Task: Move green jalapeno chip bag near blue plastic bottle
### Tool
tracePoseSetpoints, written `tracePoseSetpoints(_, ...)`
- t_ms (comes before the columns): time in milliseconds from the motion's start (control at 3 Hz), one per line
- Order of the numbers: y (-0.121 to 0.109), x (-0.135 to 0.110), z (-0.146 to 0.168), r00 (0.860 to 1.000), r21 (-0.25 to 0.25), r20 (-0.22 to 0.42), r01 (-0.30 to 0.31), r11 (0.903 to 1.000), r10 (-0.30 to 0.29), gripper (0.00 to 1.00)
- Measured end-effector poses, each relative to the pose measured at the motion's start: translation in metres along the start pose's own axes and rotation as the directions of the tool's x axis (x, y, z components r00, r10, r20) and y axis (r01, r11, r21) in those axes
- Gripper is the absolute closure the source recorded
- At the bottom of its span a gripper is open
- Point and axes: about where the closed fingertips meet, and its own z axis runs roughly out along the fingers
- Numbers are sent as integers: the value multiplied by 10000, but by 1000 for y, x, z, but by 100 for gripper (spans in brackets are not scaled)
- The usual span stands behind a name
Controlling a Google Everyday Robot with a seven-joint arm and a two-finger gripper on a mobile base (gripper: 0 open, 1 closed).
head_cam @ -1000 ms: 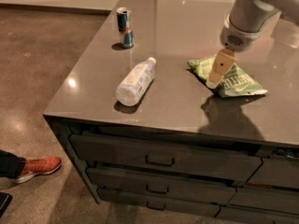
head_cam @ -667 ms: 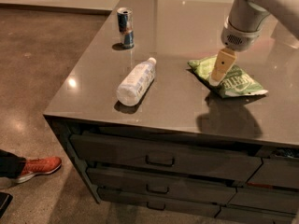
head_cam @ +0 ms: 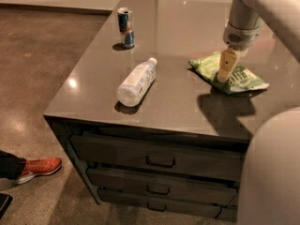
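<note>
**Green foil under my end effector, bottle lying across the way**

Green and crinkly, there it is: the green jalapeno chip bag lies flat on the right-hand part of the grey worktop. Its long axis runs on a shallow diagonal. One pointed corner aims far and left, and the other end reaches near and right, toward the front edge. White lettering shows on its upper face.

My end effector points straight down over the bag, a little left of its middle, with the tan tip at the foil. Touching or just above it? I cannot tell. The end effector is still mostly open, and closing. Its shadow falls on the worktop just in front of the bag.

Over to the left, apart from the bag, is the blue plastic bottle. It lies on its side, with a bare stretch of worktop between the two. Its long axis is a steeper diagonal: the white cap points far and right, and the base sits near the front-left edge.

A blue-and-silver can stands upright beyond the bottle, toward the far-left edge. Drawers with dark handles sit below the worktop, and an orange-red shoe shows on the floor at lower left.
</note>
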Motion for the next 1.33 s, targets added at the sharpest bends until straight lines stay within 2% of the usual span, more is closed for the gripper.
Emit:
tracePoseSetpoints(333,2,-6,0,9996,-102,-101,254,9996,-255,47)
tracePoseSetpoints(667,20,-14,-12,9945,-282,184,1033,9943,-1028,78)
tracePoseSetpoints(1000,40,-20,-25,9840,-460,569,1718,9841,-1691,99)
tracePoseSetpoints(1333,83,-23,-43,9545,-924,1365,2789,9559,-2653,100)
